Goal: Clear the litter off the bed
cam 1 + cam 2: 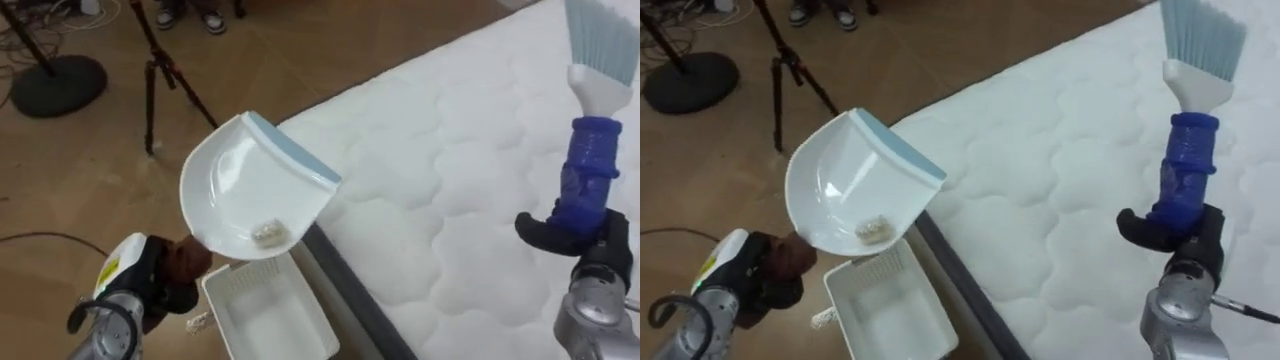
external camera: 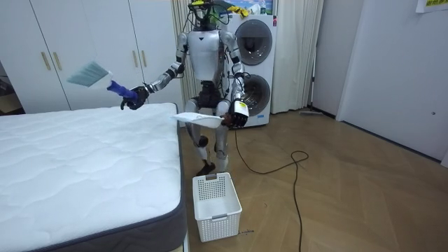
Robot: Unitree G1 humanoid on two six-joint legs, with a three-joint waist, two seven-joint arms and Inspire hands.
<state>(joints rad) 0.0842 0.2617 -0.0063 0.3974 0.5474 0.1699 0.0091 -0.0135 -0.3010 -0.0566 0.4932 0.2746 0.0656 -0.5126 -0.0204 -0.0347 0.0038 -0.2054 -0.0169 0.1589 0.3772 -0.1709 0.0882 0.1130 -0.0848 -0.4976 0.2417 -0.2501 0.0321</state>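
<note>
A white dustpan [image 1: 250, 185] with a pale blue lip is held in my left hand [image 1: 165, 278], whose fingers are curled round its handle. It hangs tilted above a white plastic basket [image 1: 270, 315] on the floor. A small pale clump of debris [image 1: 267, 234] lies at the pan's low rear end. My right hand [image 1: 585, 240] is shut on the blue handle of a brush [image 1: 590, 90] with pale blue bristles pointing up, raised over the white quilted mattress [image 1: 450, 180]. In the room view I stand at the bed's corner with the brush [image 2: 94, 75] held out over the bed.
Beside the bed edge is brown wood floor. A black tripod [image 1: 160, 70] and a round stand base [image 1: 58, 84] stand beyond the basket, with a person's shoes [image 1: 190, 15] at the top. A washer stack [image 2: 253, 63] and wardrobes [image 2: 84, 42] are behind me.
</note>
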